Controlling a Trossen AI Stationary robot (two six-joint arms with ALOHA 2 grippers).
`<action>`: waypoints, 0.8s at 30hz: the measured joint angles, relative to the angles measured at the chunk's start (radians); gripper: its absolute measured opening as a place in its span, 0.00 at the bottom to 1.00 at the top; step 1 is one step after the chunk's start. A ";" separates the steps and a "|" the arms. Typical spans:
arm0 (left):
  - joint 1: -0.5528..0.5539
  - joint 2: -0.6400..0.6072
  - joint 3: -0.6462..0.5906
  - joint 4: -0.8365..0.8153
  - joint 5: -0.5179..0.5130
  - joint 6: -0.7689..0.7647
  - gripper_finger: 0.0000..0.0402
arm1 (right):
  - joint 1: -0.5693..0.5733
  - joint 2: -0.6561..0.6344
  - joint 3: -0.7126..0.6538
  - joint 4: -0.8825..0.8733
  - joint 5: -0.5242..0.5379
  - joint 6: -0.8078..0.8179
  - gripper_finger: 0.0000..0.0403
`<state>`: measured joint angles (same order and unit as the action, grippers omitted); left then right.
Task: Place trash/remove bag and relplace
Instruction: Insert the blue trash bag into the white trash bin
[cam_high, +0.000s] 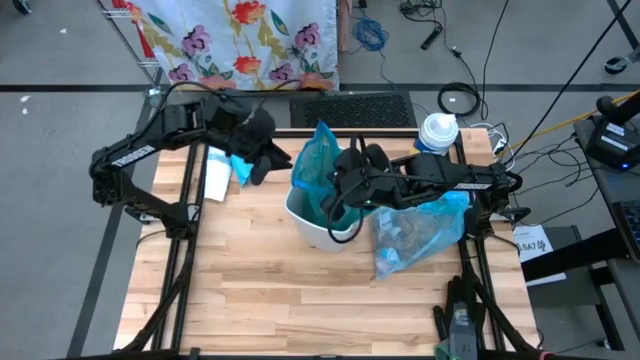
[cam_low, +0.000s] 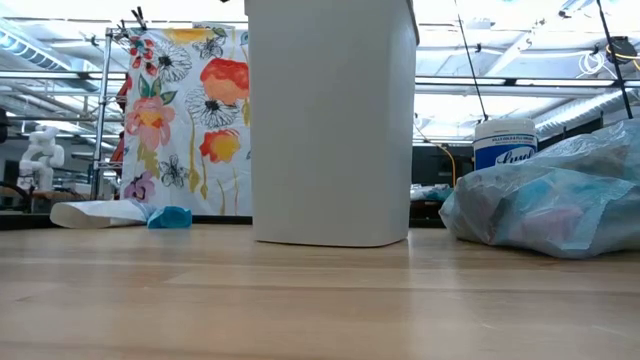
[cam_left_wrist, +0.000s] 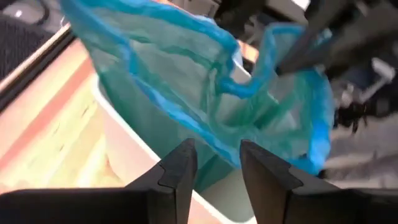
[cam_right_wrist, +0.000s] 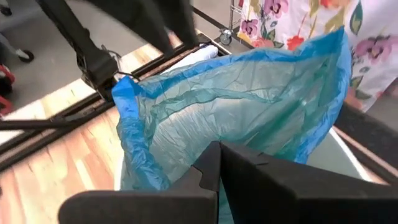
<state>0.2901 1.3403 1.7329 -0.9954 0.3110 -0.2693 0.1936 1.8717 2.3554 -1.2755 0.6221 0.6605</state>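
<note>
A teal-green bag (cam_high: 318, 165) stands up out of the white bin (cam_high: 312, 232) at mid-table, its lower part hanging inside. My right gripper (cam_right_wrist: 219, 149) is over the bin's right side, shut on the bag's mouth. My left gripper (cam_left_wrist: 216, 158) hovers open at the bin's left far side (cam_high: 270, 160), with the bag's plastic showing just beyond the gap between its fingers. A pale-blue bag (cam_high: 420, 235) filled with trash lies on the table right of the bin. My right gripper pinches the teal-green bag's rim (cam_left_wrist: 273, 68) between its two shut fingers, coming slanting down from the table's right. The rim is held up above the bin, and the plastic drapes slack from it into the bin. My left gripper: I cannot tell whether its open fingers touch the bag.
A white roll with a blue end (cam_high: 222, 170) lies at the table's far left. A white wipes tub (cam_high: 438, 130) stands at the far right. A flowered cloth (cam_low: 185, 110) hangs beyond the far edge. The table's near half is mostly bare wood (cam_high: 300, 310), with a black glove-like thing and a grey tool at its right.
</note>
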 joint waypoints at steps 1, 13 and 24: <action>0.000 0.000 0.000 0.005 -0.001 -0.041 0.32 | 0.000 0.000 0.000 0.000 0.001 -0.022 0.00; -0.028 0.060 0.000 0.118 0.033 -0.440 0.32 | 0.000 0.000 0.000 0.010 0.001 -0.231 0.00; -0.035 0.109 -0.001 0.103 -0.012 -0.458 0.32 | 0.001 0.000 0.000 -0.001 -0.028 -0.288 0.00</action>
<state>0.2547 1.4497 1.7317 -0.8923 0.2986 -0.7277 0.1947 1.8721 2.3554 -1.2762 0.5945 0.3725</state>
